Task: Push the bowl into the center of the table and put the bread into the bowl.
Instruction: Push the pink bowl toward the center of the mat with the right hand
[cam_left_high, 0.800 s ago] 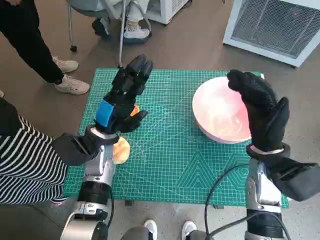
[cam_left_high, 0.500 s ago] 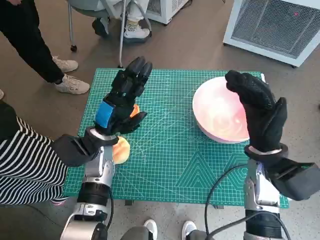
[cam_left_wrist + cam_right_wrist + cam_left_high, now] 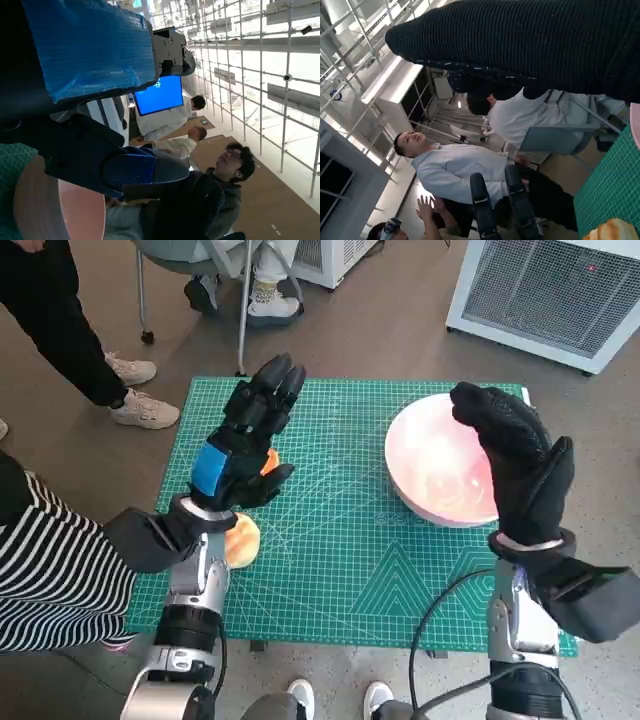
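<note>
The bread (image 3: 243,538), a pale golden roll, is seen at the near left of the green cutting mat (image 3: 340,570), half hidden under the left forearm; a small orange patch just beyond it, beneath the palm, cannot be identified. The left hand (image 3: 245,435) is held raised above the mat's left side, its fingers spread and nothing held. The bowl (image 3: 440,465), pink and glossy, is found on the far right part of the mat, well apart from the bread and clearly off centre. The right hand (image 3: 520,460), gloved, is held upright along the bowl's right side with its fingers extended over the rim; nothing is gripped, and whether the glove touches the rim cannot be told.

The bowl is judged rigid, light and smooth, likely to slide readily on the mat; it would best be pushed low on its right wall so that it is not tipped. The bread is judged soft and light, easily crushed, and best taken gently by its sides.

Against the frame of 0.8 seconds ago, the right hand is seen essentially unmoved. The bowl, bread and left hand are shown essentially unchanged.
</note>
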